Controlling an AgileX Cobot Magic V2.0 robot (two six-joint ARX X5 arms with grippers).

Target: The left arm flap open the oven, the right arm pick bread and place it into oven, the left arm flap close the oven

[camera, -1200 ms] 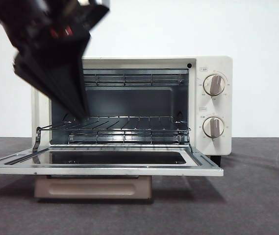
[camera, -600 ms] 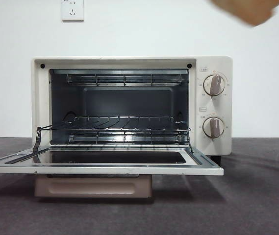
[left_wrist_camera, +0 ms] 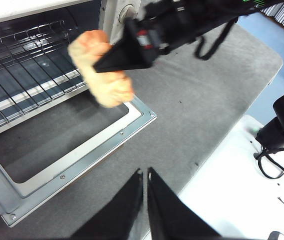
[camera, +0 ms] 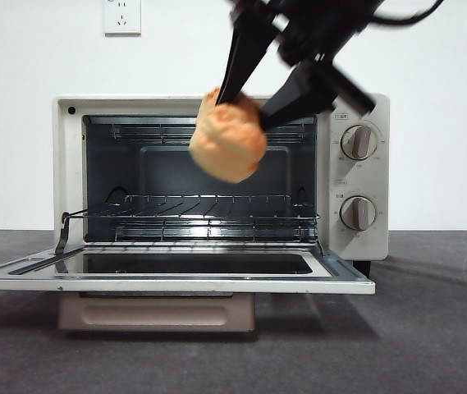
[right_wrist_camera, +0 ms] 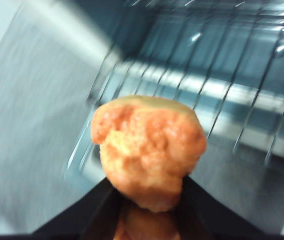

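Observation:
The cream-white oven (camera: 356,111) stands with its door (camera: 176,284) folded down flat and its wire rack (camera: 208,217) bare. My right gripper (camera: 245,115) comes in from the top and is shut on the golden-orange bread (camera: 227,146), holding it in the air in front of the upper part of the oven opening. The right wrist view shows the bread (right_wrist_camera: 149,145) between the jaws of the right gripper (right_wrist_camera: 149,202), with the rack beyond. In the left wrist view the bread (left_wrist_camera: 102,70) hangs above the open door (left_wrist_camera: 77,155). My left gripper (left_wrist_camera: 144,174) is shut and empty, drawn back from the oven over the grey table.
Two beige knobs (camera: 358,141) sit on the oven's right panel. The beige door handle (camera: 155,313) hangs under the open door. Wall sockets (camera: 121,16) are behind. In the left wrist view a white surface (left_wrist_camera: 231,190) with black gear (left_wrist_camera: 281,125) lies past the table's edge.
The dark gripper that stood at the oven's left a second ago has left the front view. The right gripper has come down and leftward with the bread, from the top right corner to before the opening.

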